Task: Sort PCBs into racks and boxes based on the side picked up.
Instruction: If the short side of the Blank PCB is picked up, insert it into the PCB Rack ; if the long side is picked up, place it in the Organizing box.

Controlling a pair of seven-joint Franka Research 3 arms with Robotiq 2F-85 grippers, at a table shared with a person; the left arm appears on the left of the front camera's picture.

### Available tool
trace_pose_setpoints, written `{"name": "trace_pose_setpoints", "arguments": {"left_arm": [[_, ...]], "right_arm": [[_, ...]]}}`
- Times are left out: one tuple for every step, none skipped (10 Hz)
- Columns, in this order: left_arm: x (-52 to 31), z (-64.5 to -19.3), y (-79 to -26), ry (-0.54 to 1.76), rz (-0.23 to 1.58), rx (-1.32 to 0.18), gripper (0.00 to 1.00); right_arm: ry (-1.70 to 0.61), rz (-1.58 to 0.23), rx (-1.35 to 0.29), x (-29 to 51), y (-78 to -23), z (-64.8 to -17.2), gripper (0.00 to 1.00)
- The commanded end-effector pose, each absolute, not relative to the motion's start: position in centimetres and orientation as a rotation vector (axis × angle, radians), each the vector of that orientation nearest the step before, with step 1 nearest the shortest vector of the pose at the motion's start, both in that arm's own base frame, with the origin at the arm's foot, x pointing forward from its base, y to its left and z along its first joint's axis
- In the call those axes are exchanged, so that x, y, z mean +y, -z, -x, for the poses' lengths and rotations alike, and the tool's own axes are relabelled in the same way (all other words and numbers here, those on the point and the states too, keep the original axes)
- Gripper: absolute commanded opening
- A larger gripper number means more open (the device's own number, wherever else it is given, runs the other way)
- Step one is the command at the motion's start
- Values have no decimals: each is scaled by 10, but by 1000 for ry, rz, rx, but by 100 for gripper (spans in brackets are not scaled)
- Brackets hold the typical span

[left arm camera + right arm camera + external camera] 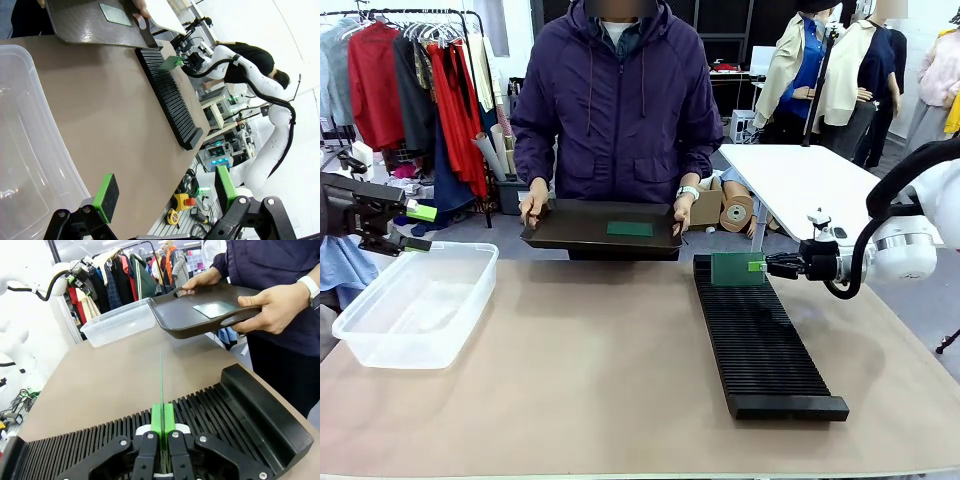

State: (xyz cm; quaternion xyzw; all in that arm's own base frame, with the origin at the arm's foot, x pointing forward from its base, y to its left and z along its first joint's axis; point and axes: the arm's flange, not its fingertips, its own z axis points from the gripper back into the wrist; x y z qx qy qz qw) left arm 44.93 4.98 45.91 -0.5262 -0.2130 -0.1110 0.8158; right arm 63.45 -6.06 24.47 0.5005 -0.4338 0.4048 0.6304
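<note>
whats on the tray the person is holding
One green PCB lies flat near the middle of the dark tray. The rest of its surface looks bare. The person's hands cover small parts of the rim at both ends.

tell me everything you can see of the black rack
The black rack is long, low and ribbed, seemingly matte plastic, with narrow parallel slots across it and a solid block at each end. It lies flat on the tan table, right of centre, running near to far. The right gripper holds a green PCB upright over its far end; whether the board sits in a slot is unclear.
</note>
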Motion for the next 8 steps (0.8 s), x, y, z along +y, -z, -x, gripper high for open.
{"name": "trace_pose_setpoints", "arguments": {"left_arm": [[50, -449, -460, 236, 1121, -456, 100], [50, -449, -460, 236, 1121, -456, 100], [50, -449, -460, 236, 1121, -456, 100], [50, -449, -460, 236, 1121, -456, 100], [50, -449, -460, 236, 1121, -456, 100], [50, -449, -460, 236, 1121, -456, 100], [50, -449, -460, 236, 1121, -456, 100], [50, -449, -460, 236, 1121, -456, 100]], "right_arm": [[-961, -1180, -1004, -66, -241, -645, 0], [-971, -1188, -993, -66, -238, -648, 0], [-977, -1192, -989, -67, -235, -651, 0], [-985, -1197, -983, -67, -234, -654, 0], [-992, -1206, -979, -67, -232, -656, 0], [-993, -1210, -977, -67, -230, -659, 0], [-998, -1211, -976, -66, -229, -660, 0], [-1000, -1208, -974, -66, -228, -662, 0]]}}
